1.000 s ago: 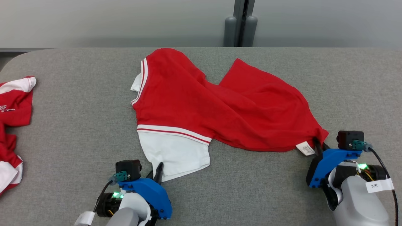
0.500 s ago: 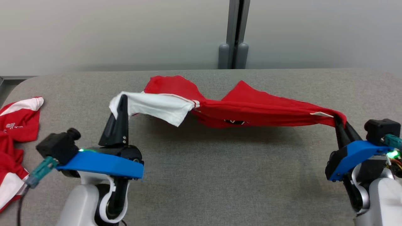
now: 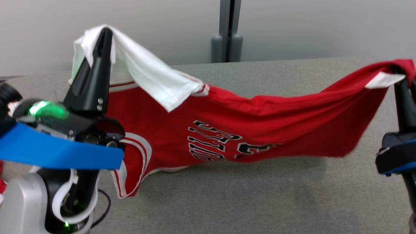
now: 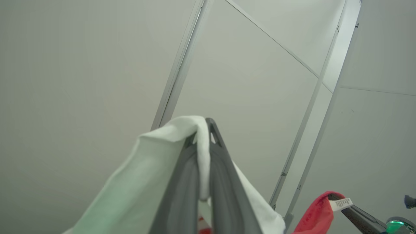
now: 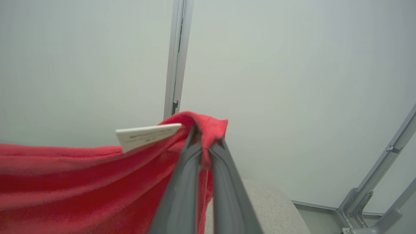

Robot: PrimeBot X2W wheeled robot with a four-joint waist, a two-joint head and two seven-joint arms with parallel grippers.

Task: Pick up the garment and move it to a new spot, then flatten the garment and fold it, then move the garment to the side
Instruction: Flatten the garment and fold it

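Black left pincer, blue bracket, grey forearm, green light.

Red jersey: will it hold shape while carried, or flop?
Likely floppy: the red jersey sags between its two pinched corners toward the table. Probably light, since thin folds bear it. Jaws grip only edges, so slipping seems possible.

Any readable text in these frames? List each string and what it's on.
Front print: black-and-white lettering on the red jersey, turned and creased, so not readable.
White care tag at the jersey corner pinched by the right gripper: lines of fine print, too small and blurred to read.
No text can be quoted with confidence.
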